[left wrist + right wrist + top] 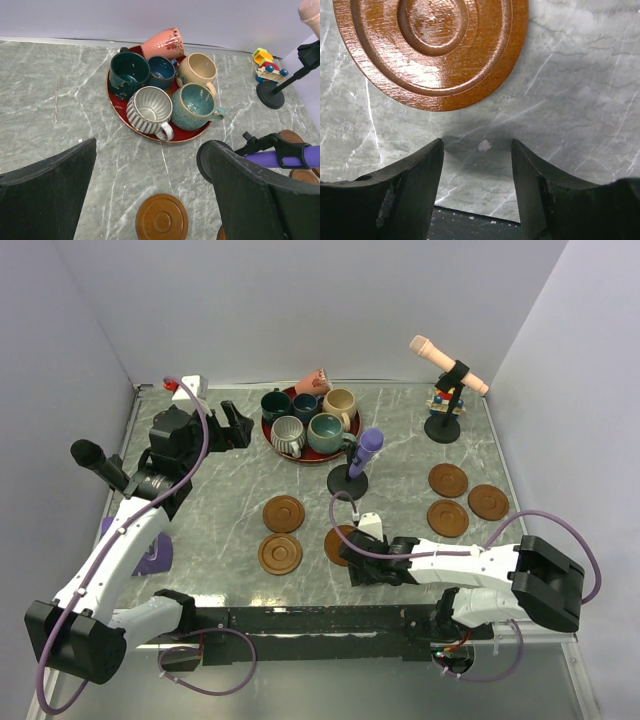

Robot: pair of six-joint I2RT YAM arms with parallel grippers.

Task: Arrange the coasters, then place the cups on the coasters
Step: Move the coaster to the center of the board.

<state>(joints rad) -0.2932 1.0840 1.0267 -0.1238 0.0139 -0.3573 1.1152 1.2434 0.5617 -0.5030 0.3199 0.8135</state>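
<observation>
Arranging step in hand, nothing gripped.
Top view: round brown wooden coasters [283, 512] lie scattered on the bench [220, 490]. Left wrist: left end effector [150, 150] gapes before ceramic cups [150, 107] on a red plate [189, 136]. Right wrist: right end effector [476, 150], released, likely must straddle the nearest coaster [430, 45].

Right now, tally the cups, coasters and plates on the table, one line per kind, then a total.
Cups: 6
Coasters: 6
Red plate: 1
Total: 13
</observation>
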